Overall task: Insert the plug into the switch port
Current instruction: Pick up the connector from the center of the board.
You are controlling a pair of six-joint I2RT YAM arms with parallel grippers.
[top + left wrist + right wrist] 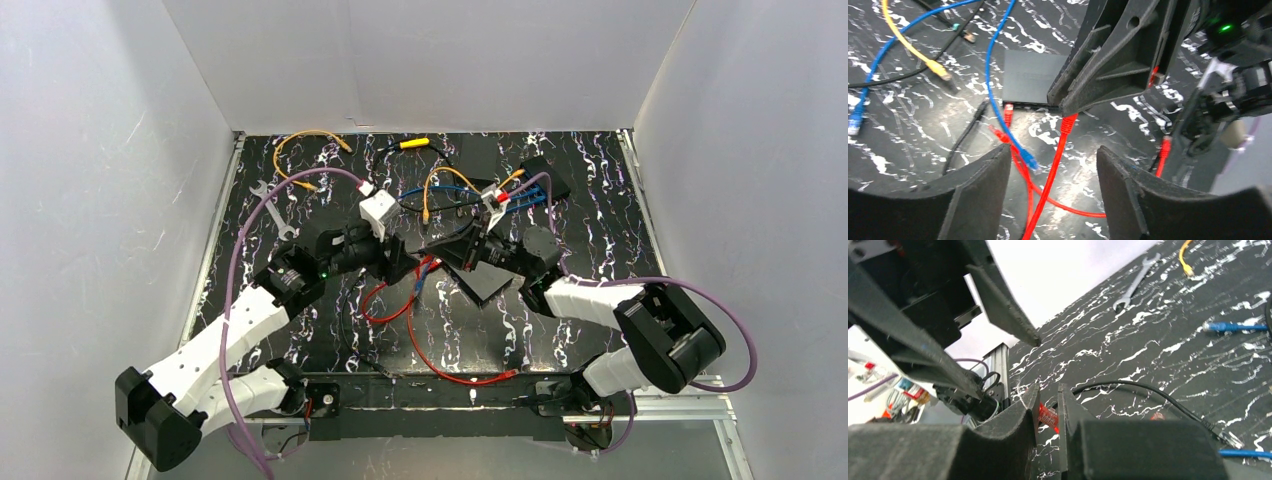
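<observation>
The right gripper (1049, 399) has its jaws pinched narrow, and the red plug (1048, 416) is clamped between them. In the left wrist view the plug is up in the air and only overlaps the front edge of the switch (1033, 75), a flat dark box lying on the marbled black table (893, 130). The gripper's fingertips are in the air in front of the left gripper. The plug is not seated in a port. Its red cable (1048, 185) trails away from the switch toward the camera.

The left gripper (1053, 152) stands wide, with both fingers spread and nothing between the pads. It hovers just in front of the switch, facing that same edge, and the red cable runs along the table beneath the gap.

A second red plug (1008, 112) sits against the same front edge of the switch. A blue cable (990, 75) passes along that side of the switch, its loose end lying on the table in front of it. A yellow cable (923, 57) lies further out on that side, well apart from the switch. A wrench (275, 210) rests far from the switch, near the table's left edge.
</observation>
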